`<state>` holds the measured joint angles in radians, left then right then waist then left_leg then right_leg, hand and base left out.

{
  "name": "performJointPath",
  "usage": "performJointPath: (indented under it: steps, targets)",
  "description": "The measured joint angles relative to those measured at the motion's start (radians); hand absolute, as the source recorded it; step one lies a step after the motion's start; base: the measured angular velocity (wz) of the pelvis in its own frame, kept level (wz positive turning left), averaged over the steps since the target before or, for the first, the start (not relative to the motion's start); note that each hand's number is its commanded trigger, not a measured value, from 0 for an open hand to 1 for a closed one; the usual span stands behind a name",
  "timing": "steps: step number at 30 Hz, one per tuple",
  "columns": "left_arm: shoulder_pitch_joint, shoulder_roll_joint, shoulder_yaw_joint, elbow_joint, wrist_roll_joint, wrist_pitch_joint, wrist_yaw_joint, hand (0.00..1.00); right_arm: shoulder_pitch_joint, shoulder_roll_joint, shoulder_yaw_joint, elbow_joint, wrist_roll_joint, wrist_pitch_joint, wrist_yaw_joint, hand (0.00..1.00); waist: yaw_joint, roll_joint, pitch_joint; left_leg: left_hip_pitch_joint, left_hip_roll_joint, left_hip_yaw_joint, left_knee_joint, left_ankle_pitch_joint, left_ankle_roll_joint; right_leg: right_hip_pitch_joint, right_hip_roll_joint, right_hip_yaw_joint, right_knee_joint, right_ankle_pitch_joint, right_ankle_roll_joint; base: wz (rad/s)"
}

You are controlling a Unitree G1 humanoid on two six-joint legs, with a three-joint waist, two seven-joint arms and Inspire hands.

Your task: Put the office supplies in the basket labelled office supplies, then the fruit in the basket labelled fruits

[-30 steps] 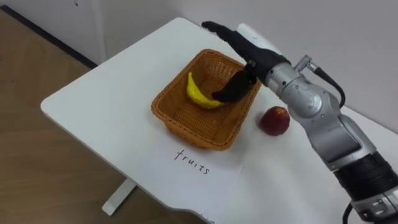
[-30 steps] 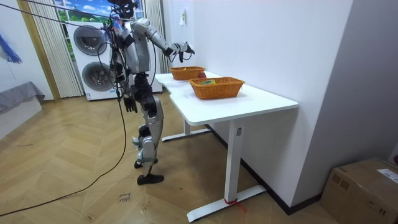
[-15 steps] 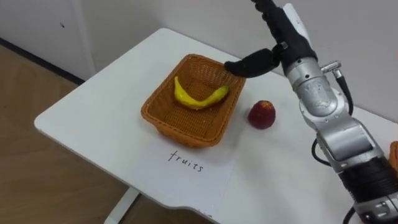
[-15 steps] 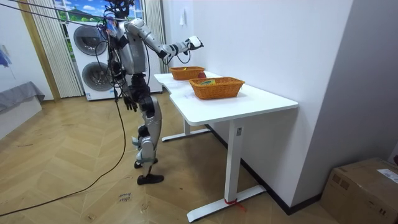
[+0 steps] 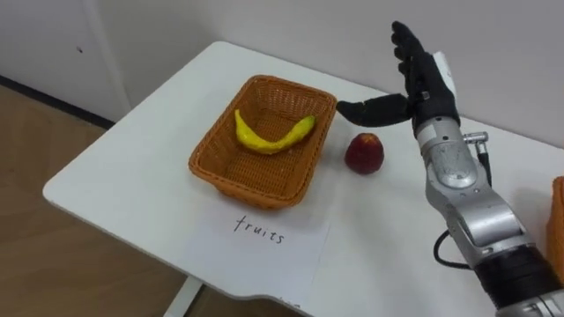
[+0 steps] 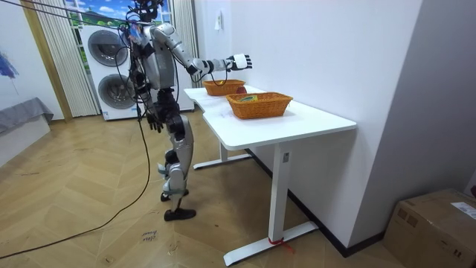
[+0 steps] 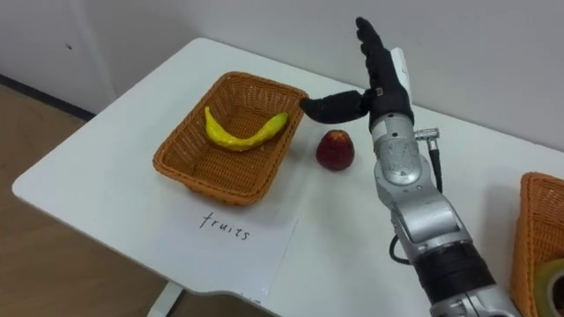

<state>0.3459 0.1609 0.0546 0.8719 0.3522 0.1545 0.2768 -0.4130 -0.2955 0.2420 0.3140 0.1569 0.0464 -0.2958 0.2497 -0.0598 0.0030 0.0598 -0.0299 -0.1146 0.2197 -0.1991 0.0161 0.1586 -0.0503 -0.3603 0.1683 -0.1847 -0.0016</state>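
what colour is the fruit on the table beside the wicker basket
Dark red: the apple, best seen in the left eye view, just right of the basket.

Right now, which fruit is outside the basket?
The red apple, on the table beside the basket; the banana lies inside it.
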Motion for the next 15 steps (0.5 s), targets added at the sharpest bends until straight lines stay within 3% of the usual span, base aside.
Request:
performJointPath:
  steps: [5,15]
  targets:
    - [-0.003,-0.015,0.0,-0.001,0.006,-0.001,0.0,0.0,0.001,0.0,0.0,0.026,0.036,-0.004,-0.024,0.0,-0.001,0.004,-0.0022,0.004,0.0,-0.002,0.001,0.0,0.0,0.006,0.0,-0.004,0.0,0.0,0.0,0.0]
    - [-0.004,-0.018,0.0,-0.002,0.006,-0.003,-0.003,0.0,0.01,0.0,0.0,0.033,0.078,-0.01,-0.043,0.0,-0.013,-0.005,0.0019,0.002,-0.002,-0.004,0.002,0.002,-0.001,0.008,-0.002,-0.01,-0.002,-0.002,0.002,0.01]
